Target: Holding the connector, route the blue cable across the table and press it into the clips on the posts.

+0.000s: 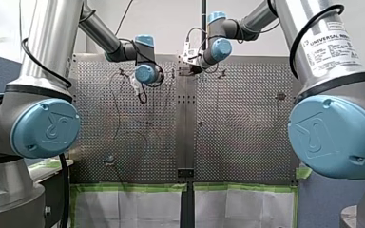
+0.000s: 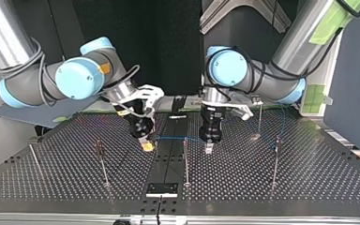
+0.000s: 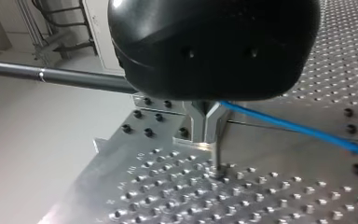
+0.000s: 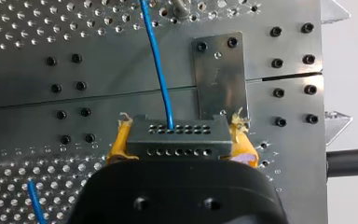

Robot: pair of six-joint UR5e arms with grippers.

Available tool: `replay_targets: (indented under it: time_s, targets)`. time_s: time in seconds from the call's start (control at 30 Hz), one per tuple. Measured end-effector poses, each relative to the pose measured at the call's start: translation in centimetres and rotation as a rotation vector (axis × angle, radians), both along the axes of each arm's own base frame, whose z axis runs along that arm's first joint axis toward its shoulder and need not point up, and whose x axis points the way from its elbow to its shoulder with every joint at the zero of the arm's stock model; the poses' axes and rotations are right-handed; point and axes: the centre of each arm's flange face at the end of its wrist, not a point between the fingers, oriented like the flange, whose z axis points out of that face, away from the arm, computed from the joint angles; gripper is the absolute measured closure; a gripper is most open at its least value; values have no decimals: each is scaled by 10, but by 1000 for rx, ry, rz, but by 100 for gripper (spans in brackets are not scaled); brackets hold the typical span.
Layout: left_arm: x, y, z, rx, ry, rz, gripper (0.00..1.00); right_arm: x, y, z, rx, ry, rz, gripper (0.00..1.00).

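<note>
The front view sits high behind the arms, between their shoulders, looking forward over the silver perforated metal table (image 1: 237,123), far from the work. The top view looks down across that table, facing the arms at middling range. The left wrist view looks close along my left arm's black gripper (image 3: 208,140), skimming the table. The right wrist view looks almost straight down, very near, past my right arm's yellow-padded gripper (image 4: 179,137) and its grey, hole-dotted connector (image 4: 177,144). Top and both wrist views share the thin blue cable (image 2: 173,138) and the table's plain centre strip (image 2: 168,159).
</note>
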Motion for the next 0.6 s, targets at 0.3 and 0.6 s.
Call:
replay_targets:
  time_s: [0.3,0.6]
  targets:
    - [27,-4,-4,15,25,-3,100,-7,-14,-3,7,-23,3,100]
    - [59,2,-1,0,10,16,100,-16,-42,-22,35,-28,-13,100]
